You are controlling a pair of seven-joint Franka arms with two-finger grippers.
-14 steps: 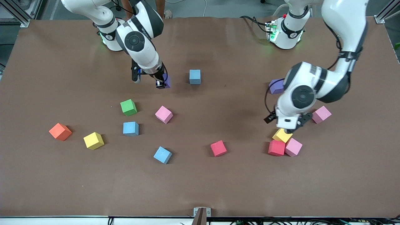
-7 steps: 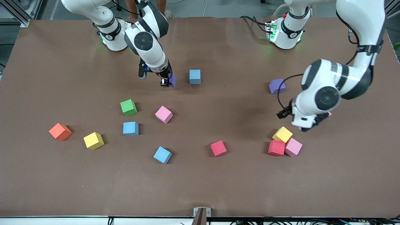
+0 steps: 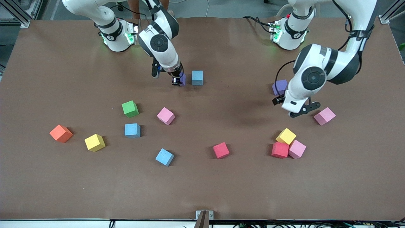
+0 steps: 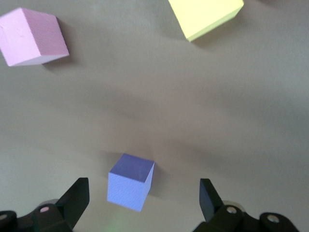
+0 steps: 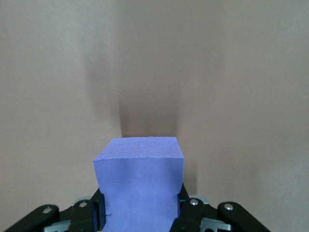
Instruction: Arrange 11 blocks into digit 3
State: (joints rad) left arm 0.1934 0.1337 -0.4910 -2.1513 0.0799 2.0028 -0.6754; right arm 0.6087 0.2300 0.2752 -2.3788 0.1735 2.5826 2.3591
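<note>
- the digit 3: not yet formed; you see no bar or line of touching cubes, so you may judge the task barely begun, with nearly all placing left to do
- held purple block (image 3: 182,79): clamped between the fingers of the right gripper (image 3: 177,81), just beside the light blue block (image 3: 197,77) near the middle of the table toward the robots' bases; the right wrist view shows the same cube (image 5: 140,186) gripped on two opposite faces
- second purple block (image 3: 279,87): loose on the table toward the left arm's end, directly under the left gripper (image 3: 297,111); in the left wrist view it (image 4: 130,181) lies between the spread fingers, untouched
- left gripper: jaws wide apart, empty, wrist tilted down over that cube; likely your next pick
- cluster of yellow block (image 3: 286,136), red block (image 3: 280,149) and pink block (image 3: 297,148): touching one another, nearer the front camera
- remaining blocks: scattered singly, well apart
- orange cube (image 3: 61,133): at the right arm's end, not part of the figure
</note>
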